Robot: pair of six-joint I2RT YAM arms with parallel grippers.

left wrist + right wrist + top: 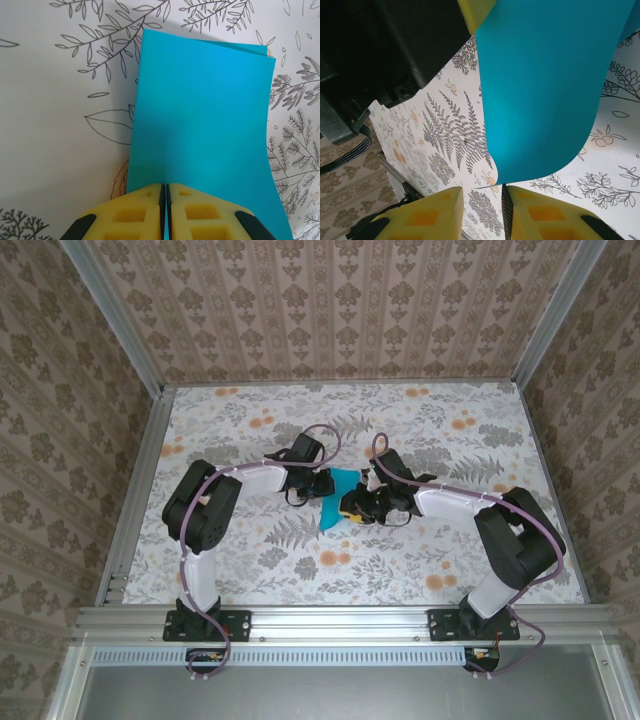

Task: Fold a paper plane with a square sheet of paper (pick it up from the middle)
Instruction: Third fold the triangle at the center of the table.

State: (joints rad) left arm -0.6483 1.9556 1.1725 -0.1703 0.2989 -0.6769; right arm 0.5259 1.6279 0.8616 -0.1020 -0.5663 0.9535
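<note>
The sheet of paper sits near the middle of the table, between the two arms and well away from every edge. It is plain teal-blue with no print, the one solid colour against the floral table covering. From the left wrist it reads as a tall rectangle rather than a square. At its far right corner a second edge peeks out just behind the first, so two layers lie one over the other, slightly out of line. The face turned to that camera is smooth and uncreased, and its right side flares outward toward the near end. The left gripper is closed on the sheet's near edge, its yellow pads pressed together with the paper pinched in the seam between them. From the right wrist the sheet hangs as a broad bowed surface, its lower corner curling round into a soft curve, with one of the left gripper's yellow pads at its upper edge. The right gripper has its jaws parted with a clear gap and nothing between them. The curled corner of the sheet lies just beyond its fingertips. Whether the sheet's free end touches the table I cannot tell.
</note>
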